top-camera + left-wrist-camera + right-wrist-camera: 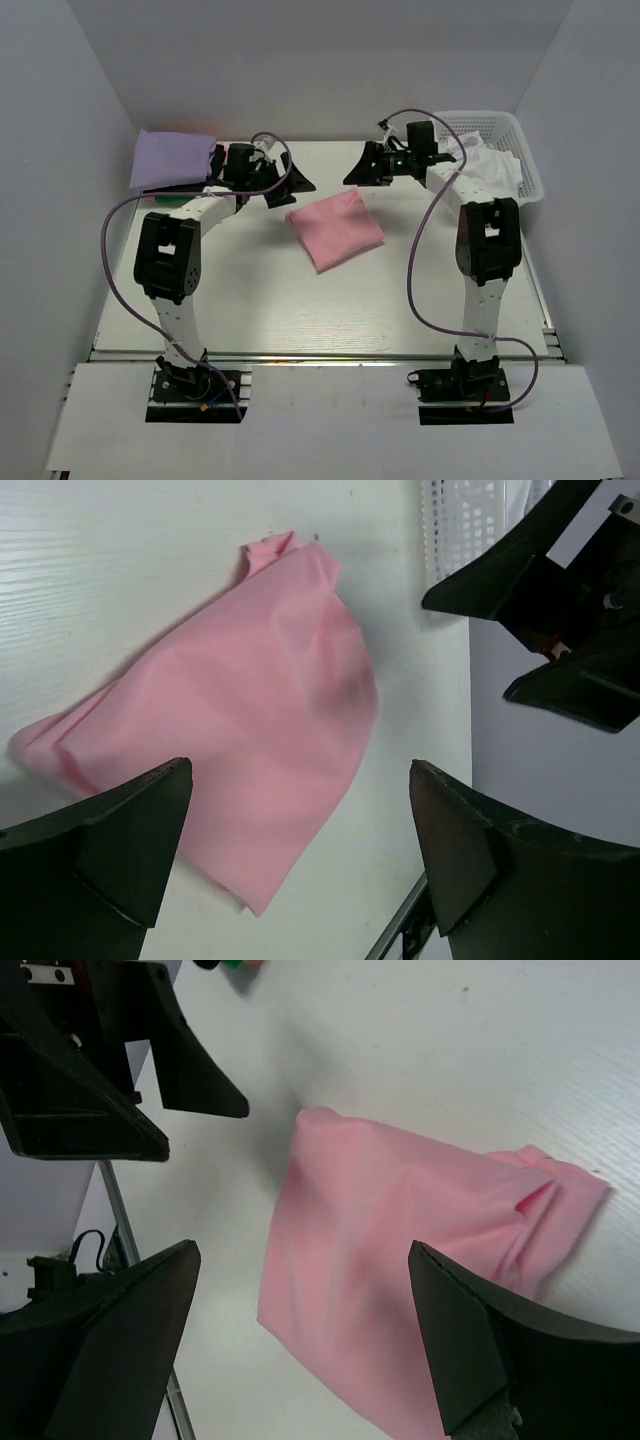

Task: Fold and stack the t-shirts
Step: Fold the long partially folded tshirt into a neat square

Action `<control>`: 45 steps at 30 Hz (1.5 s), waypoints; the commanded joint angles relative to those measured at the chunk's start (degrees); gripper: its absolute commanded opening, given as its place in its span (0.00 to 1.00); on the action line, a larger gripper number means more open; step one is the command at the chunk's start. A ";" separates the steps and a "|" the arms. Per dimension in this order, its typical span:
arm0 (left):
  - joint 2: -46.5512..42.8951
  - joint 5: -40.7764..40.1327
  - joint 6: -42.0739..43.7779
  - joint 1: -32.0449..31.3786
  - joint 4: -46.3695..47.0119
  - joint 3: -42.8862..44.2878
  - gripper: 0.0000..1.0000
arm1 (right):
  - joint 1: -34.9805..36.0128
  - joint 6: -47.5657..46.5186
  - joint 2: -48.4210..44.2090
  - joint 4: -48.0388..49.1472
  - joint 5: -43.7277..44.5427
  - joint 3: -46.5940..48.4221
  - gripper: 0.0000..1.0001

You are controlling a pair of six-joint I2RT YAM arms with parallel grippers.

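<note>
The pink t-shirt (335, 229) is found folded into a rough rectangle, lying flat near the middle of the table (250, 300). It is set at a slant, and one bunched corner is turned up.

In the top view, the left gripper (290, 187) is seen just beyond the shirt's far left corner. The right gripper (360, 168) is seen beyond its far right side. Both are clear of the cloth. The shirt therefore lies between the two grippers and on the near side of them, and it is touched by neither.

In the left wrist view, the left gripper (300, 768) is shown with its jaws spread wide and nothing held. The pink t-shirt (230, 710) is framed in the gap, lying more toward the left finger. In the right wrist view, the right gripper (302, 1250) is likewise wide open and empty. The pink t-shirt (420, 1250) is seen across the gap and reaches the right finger's side of the frame.

Only the top view shows a folded lavender t-shirt (172, 158) at the far left corner of the table. The white lattice basket (520, 160) at the far right, with pale cloth in it, is shown whole in that view alone. One strip of the basket (460, 520) is caught by the left wrist camera. Each wrist view also shows the opposite gripper, and the bunched corner of the shirt is shown more plainly there than from above.
</note>
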 commanded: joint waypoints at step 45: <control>1.17 -9.67 19.70 -2.10 -11.04 7.36 1.00 | 4.58 7.03 -1.89 7.11 3.92 -7.77 0.90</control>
